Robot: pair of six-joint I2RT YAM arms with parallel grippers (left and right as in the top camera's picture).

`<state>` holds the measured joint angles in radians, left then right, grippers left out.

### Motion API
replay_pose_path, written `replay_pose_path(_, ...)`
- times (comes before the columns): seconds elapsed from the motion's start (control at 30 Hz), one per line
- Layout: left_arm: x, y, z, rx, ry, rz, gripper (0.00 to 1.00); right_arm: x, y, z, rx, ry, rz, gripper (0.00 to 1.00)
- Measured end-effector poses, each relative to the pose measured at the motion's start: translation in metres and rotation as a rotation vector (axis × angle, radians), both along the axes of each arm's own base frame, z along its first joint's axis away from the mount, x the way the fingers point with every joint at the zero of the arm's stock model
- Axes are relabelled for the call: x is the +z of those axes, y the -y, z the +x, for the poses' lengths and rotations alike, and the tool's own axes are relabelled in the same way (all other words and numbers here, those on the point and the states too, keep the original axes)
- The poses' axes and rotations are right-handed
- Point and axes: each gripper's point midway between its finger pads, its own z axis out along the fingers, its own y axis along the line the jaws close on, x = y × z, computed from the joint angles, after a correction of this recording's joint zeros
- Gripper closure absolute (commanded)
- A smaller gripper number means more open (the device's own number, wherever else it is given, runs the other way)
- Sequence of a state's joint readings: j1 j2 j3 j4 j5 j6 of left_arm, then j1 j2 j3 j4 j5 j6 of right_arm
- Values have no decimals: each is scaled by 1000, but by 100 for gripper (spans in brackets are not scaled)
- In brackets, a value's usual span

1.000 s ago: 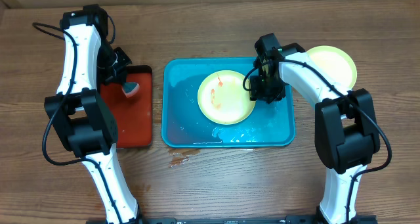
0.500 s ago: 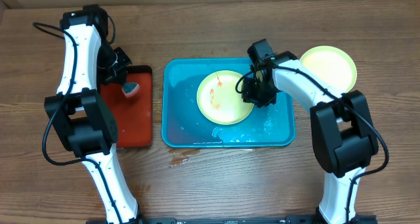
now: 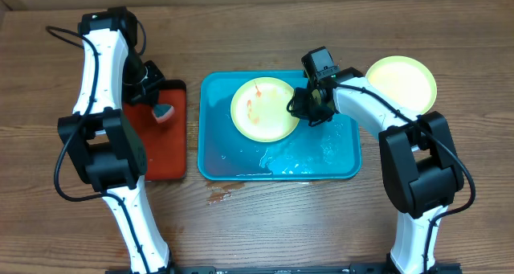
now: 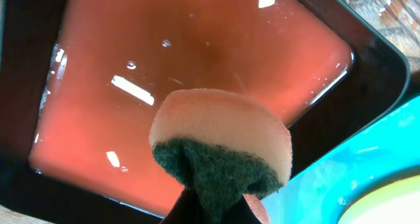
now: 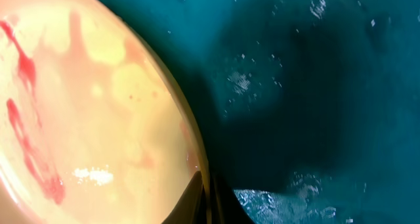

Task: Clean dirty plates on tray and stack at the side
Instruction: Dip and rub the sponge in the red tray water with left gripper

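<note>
Overhead view: the right gripper (image 3: pixel 303 107) is clamped on the right rim of the smeared plate (image 3: pixel 263 109), which sits in the upper half of the blue tray (image 3: pixel 225 157). A second plate (image 3: pixel 405 79) rests on the table (image 3: pixel 257 226) to the right, and the left gripper (image 3: pixel 161 111) grasps a sponge (image 3: pixel 164 112) over the red tray (image 3: pixel 157 157). Left wrist view: the sponge (image 4: pixel 220 142) is pinched at its lower end above the wet red tray (image 4: pixel 197 53). Right wrist view: the fingers (image 5: pixel 197 201) close on the rim of the smeared plate (image 5: pixel 85 106), which lies over the wet blue tray (image 5: pixel 315 86).
</note>
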<state>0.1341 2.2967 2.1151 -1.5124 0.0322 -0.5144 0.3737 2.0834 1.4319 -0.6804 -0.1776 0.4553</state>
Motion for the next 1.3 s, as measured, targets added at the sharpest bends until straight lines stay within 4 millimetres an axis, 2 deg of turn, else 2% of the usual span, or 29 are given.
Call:
replay_pose_path(0.13,-4,-9,-4,14,-23,77,96,0,-1,3,79,37,-14,96)
replay_pose_path(0.23,-14,-13,-15,31,-69,108,96,0,-1,3,121,49,-23,96)
replay_pose_path(0.5,-63,-18,-33,42,-121,139,96,0,-1,3,161,61,-30,96)
replay_pose_path(0.63,-75,-23,-32,59,-101,144,93,0,-1,3,164,62,-32,96)
replay_pose_path(0.67,-77,-25,-31,67,-97,144,96,0,-1,3,165,62,-32,96)
replay_pose_path(0.9,-77,-29,-30,54,-81,134,96,1,-2,2,170,62,-26,96)
replay_pose_path(1.03,-70,-28,-31,4,-91,105,96,1,-2,2,171,63,-25,96)
replay_pose_path(1.17,-60,-30,-23,-20,-61,104,76,1,-2,3,171,63,-25,96)
replay_pose_path(1.3,-49,-33,-19,-29,-28,107,76,1,-2,3,173,64,-25,96)
